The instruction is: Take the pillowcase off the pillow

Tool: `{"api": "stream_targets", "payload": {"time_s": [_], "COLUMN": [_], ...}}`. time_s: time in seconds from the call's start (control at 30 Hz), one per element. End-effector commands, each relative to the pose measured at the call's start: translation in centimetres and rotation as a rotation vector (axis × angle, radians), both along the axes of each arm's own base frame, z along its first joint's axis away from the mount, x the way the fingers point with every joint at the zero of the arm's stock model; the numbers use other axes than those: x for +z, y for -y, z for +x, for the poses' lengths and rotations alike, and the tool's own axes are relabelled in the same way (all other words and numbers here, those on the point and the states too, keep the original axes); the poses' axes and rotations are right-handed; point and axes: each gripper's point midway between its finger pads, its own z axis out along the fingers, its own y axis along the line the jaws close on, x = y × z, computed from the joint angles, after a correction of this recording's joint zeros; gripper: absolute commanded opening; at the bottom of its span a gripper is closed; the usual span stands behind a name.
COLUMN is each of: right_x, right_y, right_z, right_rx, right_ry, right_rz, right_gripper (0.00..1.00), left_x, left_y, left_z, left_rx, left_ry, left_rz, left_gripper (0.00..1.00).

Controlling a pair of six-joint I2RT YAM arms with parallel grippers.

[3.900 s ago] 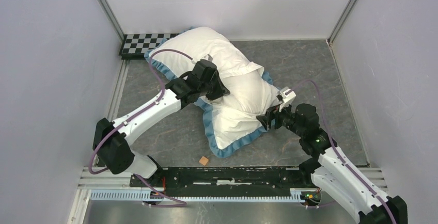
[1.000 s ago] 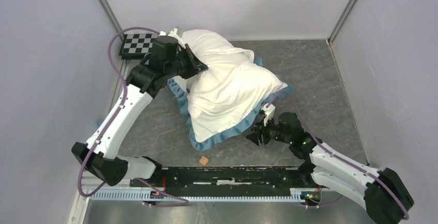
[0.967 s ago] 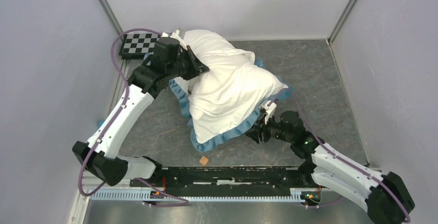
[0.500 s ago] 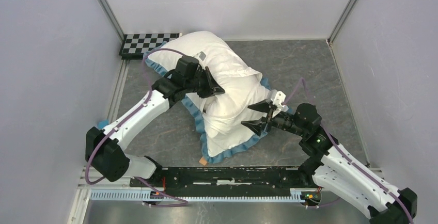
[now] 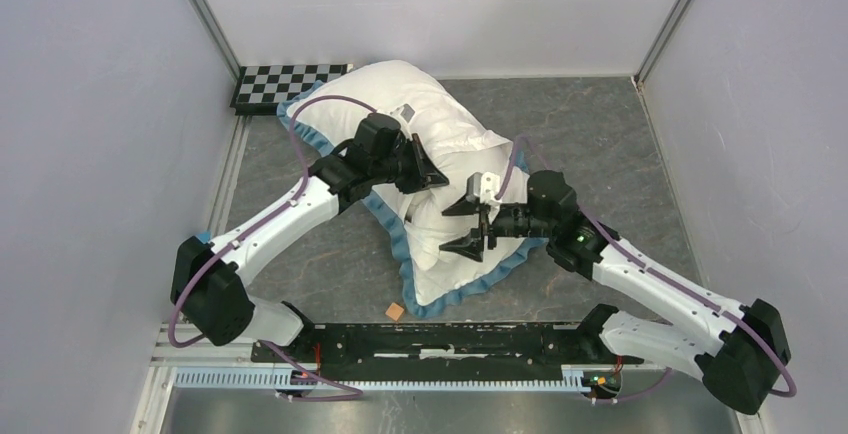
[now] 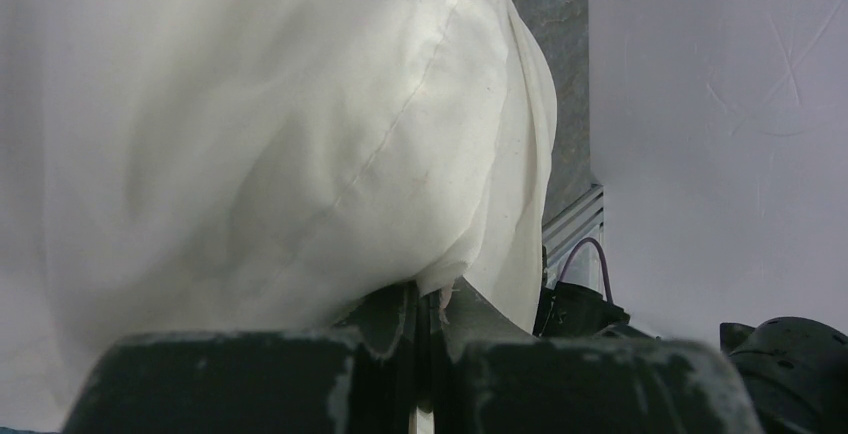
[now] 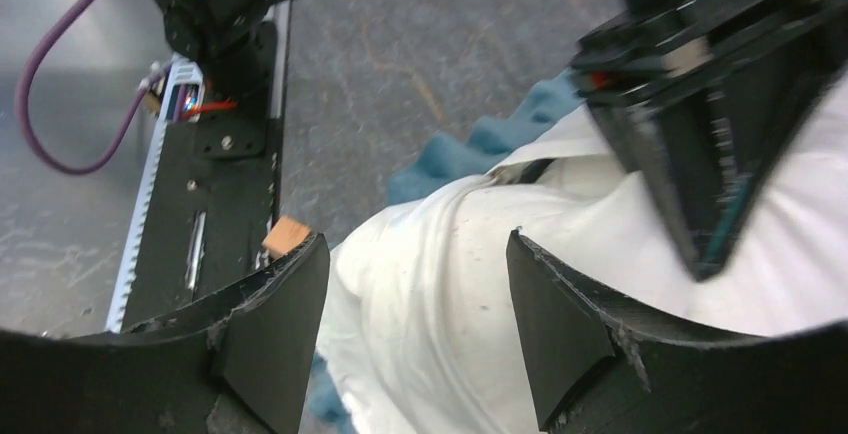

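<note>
Pillowcase [image 5: 440,124], white with a blue ruffled trim [image 5: 480,284], lies stuffed and plump on the grey table [image 5: 600,124]. It runs on a slant from the far left corner, beside the checkerboard [image 5: 285,82], toward the middle of the near edge. The pillow is inside it; I cannot tell which white surface is cover and which is bare pillow. The left gripper [image 5: 432,180] sits over the left middle of the bundle. The left wrist view shows its fingers [image 6: 250,374] pressed together with a fold of white fabric pinched between them. The right gripper [image 5: 468,226] hovers over the near half of the bundle, its fingers [image 7: 270,324] spread wide above the white fabric; whether they touch it I cannot tell. A small brown block [image 5: 395,310] lies on the table just beside the trim at the near end, close to the black rail [image 5: 450,339].
</note>
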Motion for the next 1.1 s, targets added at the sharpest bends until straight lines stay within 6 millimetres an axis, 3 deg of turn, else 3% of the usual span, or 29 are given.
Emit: {"api": "stream_targets", "payload": {"time_s": [0.0,0.13,0.23,0.33,0.5,0.67,0.77,0.87,0.97,1.07], "right_x": [-3.1,-6.4,-7.5,-8.0,-7.9,-7.4,-8.4,-10.2,-11.7,-12.6], "right_y": [-0.3,0.4,0.7,0.8,0.3,-0.1,0.3,1.2,2.2,2.4], "right_z": [-1.5,-1.4,-1.5,-1.7,-3.2,-5.5,-6.1,-5.8,-5.1,-5.9], "right_rx": [0.062,0.008,-0.014,-0.02,0.039,0.116,0.109,0.045,-0.04,-0.033], "right_ry": [-0.01,-0.072,-0.081,-0.078,-0.096,-0.11,-0.134,-0.164,-0.2,-0.227], "right_rz": [-0.104,-0.23,-0.291,-0.315,-0.3,-0.249,-0.253,-0.292,-0.334,-0.338], "right_gripper": [0.71,0.68,0.65,0.58,0.3,0.28,0.27,0.19,0.0,0.0], "left_x": [3.9,4.5,4.9,5.2,5.4,5.9,6.5,7.4,8.6,9.4], "left_y": [1.3,1.4,1.4,1.3,0.9,0.8,0.8,0.8,0.5,0.2], "left_z": [1.9,2.0,2.1,2.2,2.6,3.7,4.6,5.1,5.4,5.8], "left_rx": [0.018,0.008,0.008,0.011,0.03,0.049,0.055,0.058,0.072,0.098], "left_ry": [0.104,0.115,0.125,0.134,0.152,0.177,0.185,0.198,0.223,0.233], "left_rz": [-0.093,-0.091,-0.086,-0.083,-0.063,-0.031,-0.021,-0.02,-0.023,-0.027], "left_gripper": [0.02,0.02,0.02,0.02,0.02,0.02,0.02,0.02,0.02,0.02]}}
